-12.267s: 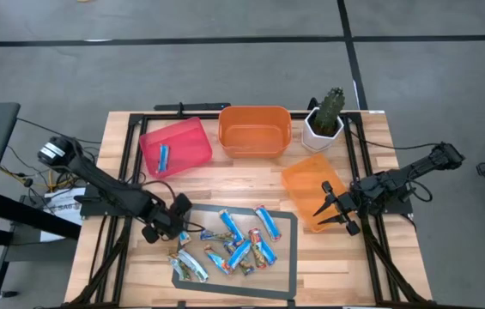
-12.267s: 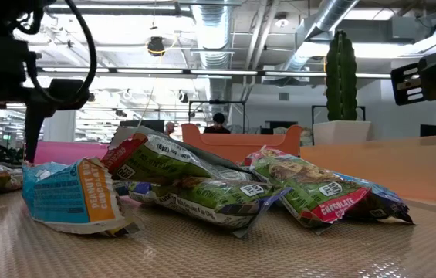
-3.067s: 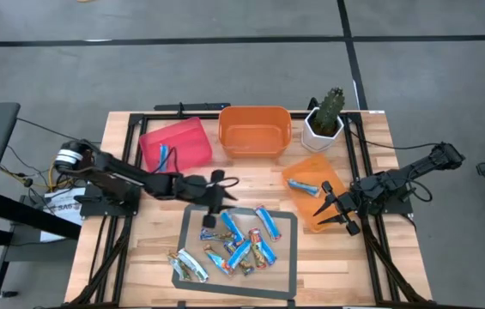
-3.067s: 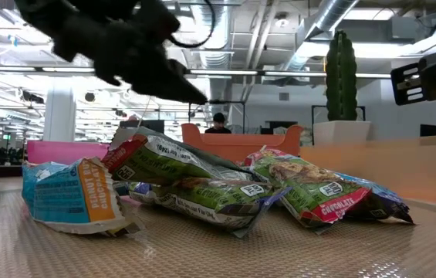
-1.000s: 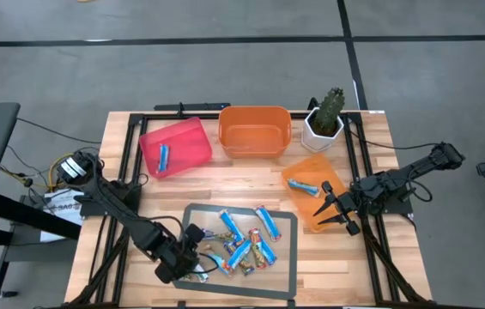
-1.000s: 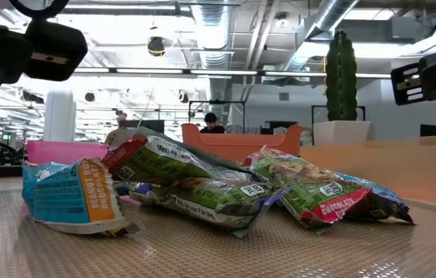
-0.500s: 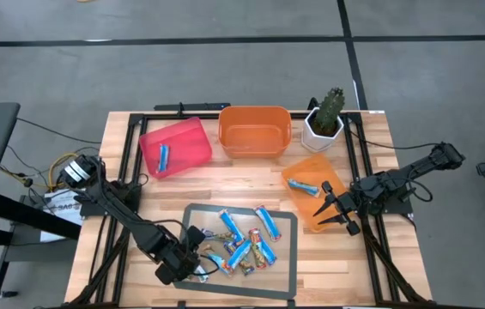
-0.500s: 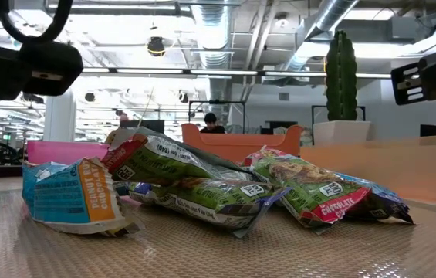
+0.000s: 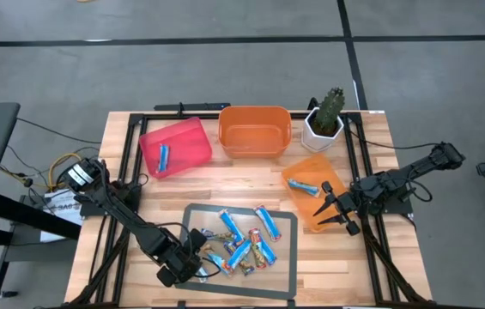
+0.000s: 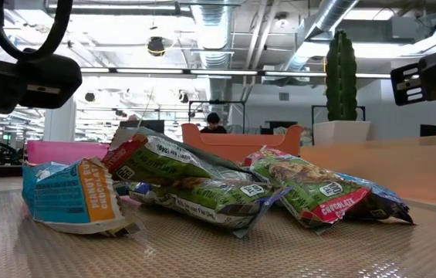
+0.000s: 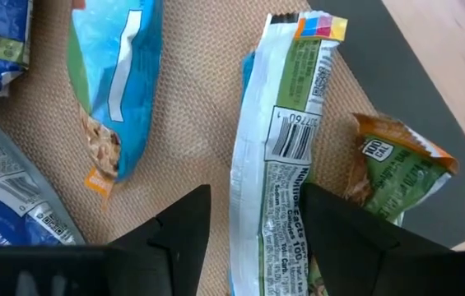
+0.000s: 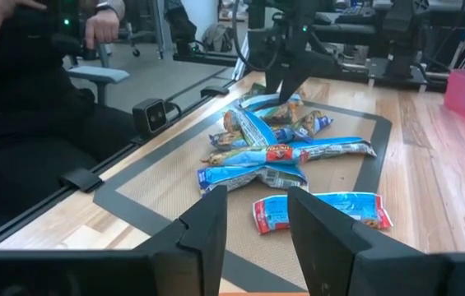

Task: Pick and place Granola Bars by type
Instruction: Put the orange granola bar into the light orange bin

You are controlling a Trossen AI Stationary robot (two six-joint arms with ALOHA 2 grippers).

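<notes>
Several granola bars (image 9: 240, 245) in blue, green and red-orange wrappers lie piled on a tan mat with a dark border (image 9: 287, 225). In the low view the bars (image 10: 194, 189) fill the foreground. One blue bar (image 9: 163, 156) lies in the pink bin, another (image 9: 304, 185) in the light orange tray. My left gripper (image 9: 192, 263) hangs open over the mat's near left part. In its wrist view its fingers (image 11: 253, 205) stand on either side of a long green and white bar (image 11: 285, 140). My right gripper (image 9: 332, 210) waits open over the light orange tray, and its own view shows it open too (image 12: 257, 230).
A pink bin (image 9: 192, 137), an orange bin (image 9: 255, 150) and a potted cactus (image 9: 326, 116) line the far side. The light orange tray (image 9: 319, 202) sits at the right. A blue bar (image 11: 113, 82) and a brown and green one (image 11: 397, 168) flank the straddled bar. A seated person (image 12: 34, 90) shows beyond the table.
My left gripper has moved a little toward the table's near edge and come down over the bars at the mat's near left. A blue bar has gone from the mat into the light orange tray, and my right arm has kept still.
</notes>
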